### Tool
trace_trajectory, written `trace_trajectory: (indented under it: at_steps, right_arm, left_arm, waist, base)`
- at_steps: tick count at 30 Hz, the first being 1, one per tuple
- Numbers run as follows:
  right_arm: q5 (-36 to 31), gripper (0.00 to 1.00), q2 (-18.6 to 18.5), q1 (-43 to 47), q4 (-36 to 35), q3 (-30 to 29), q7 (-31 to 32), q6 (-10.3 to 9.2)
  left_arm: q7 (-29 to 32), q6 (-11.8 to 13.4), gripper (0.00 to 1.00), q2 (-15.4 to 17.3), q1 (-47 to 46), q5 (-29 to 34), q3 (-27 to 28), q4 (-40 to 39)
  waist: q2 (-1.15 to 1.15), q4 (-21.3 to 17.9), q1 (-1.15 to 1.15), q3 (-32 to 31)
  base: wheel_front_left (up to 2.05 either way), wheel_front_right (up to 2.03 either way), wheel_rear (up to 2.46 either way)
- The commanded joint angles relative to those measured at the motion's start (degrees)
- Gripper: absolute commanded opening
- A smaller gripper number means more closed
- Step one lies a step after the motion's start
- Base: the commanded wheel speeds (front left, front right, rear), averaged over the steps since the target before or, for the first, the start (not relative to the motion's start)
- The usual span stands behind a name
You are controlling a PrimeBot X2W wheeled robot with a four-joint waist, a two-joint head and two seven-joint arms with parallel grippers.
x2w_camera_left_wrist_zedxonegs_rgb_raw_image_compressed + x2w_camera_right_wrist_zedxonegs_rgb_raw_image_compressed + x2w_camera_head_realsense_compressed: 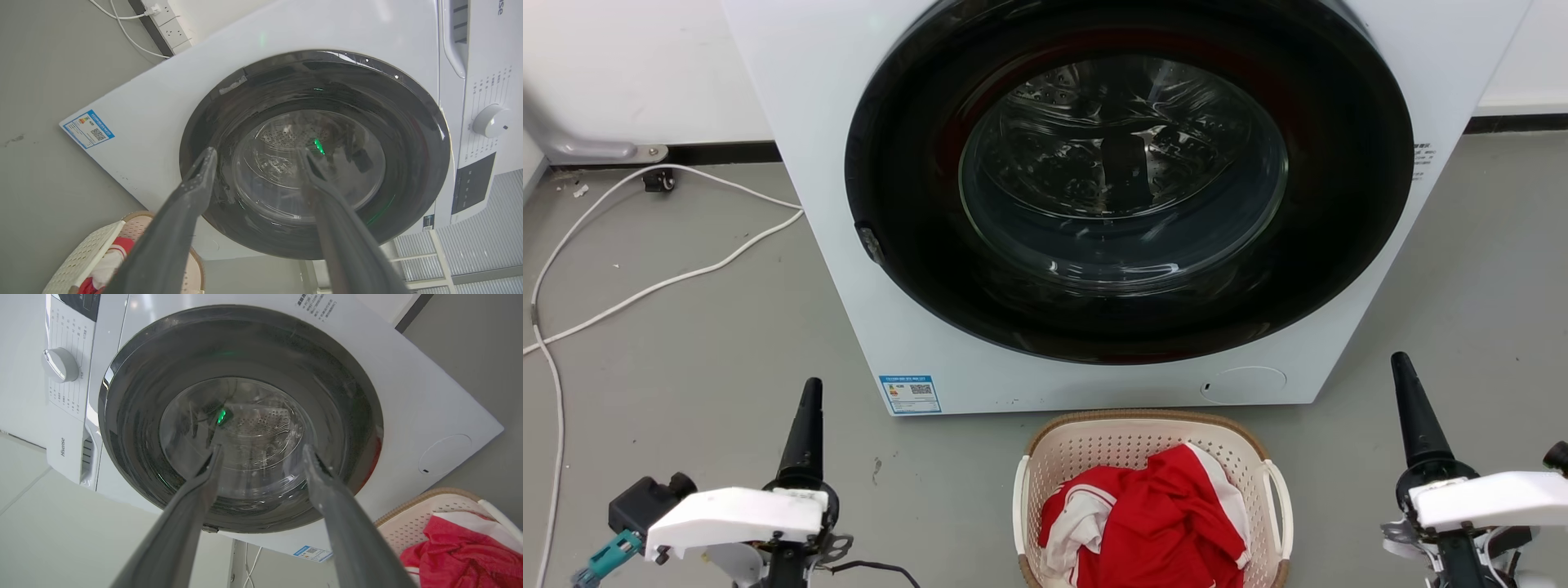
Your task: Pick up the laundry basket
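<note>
The small oval cream plastic laundry basket with perforated walls and a brown woven-look rim sits on the grey floor, close in front of the white front-loading washing machine. The machine's round dark glass door looks closed. A crumpled red and white garment fills much of the basket. The near end of the basket is cut off by the bottom edge of the head view.

The basket lies between the two arms. The left gripper is off to its left and the right gripper off to its right. Both point away toward the machine, not down at the basket. Each wrist view shows its own gripper's fingers spread apart with nothing between them.

The basket's two white side handles face outward: the left handle toward the left gripper, the right handle toward the right gripper. Its long axis seems to run left to right, though the hidden near end makes that uncertain. The basket sits a little right of midway, so the right gripper appears somewhat nearer its handle. Each gripper would likely have to swing inward and tip down to reach a handle or the rim.
</note>
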Motion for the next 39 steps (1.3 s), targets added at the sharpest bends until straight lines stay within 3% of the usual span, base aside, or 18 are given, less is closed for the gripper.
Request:
trace_trajectory:
  at_steps: [1,21,39]
  right_arm:
    - [-2.41,1.0,-0.12,-0.23,-1.67,0.29,-0.52,0.01]
    - [-25.62,1.0,-0.15,1.28,-4.63,2.26,-4.61,0.01]
    - [-36.97,1.0,-0.17,2.56,-7.87,2.92,-7.63,0.01]
  left_arm:
    - [-0.5,0.34,1.0,0.22,-0.75,2.11,-0.36,-1.43]
    - [-4.54,4.0,1.0,0.28,0.04,22.2,-4.26,-4.02]
    - [-7.58,4.9,1.0,0.32,0.84,35.62,-6.42,-5.86]
  waist:
    - [0.0,0.02,0.0,0.02]
    - [0.0,0.07,0.0,0.3]
    - [0.0,0.2,0.0,0.52]
  base:
    - [0.0,0.0,0.0]
    - [0.0,0.0,0.0]
    - [0.0,0.0,0.0]
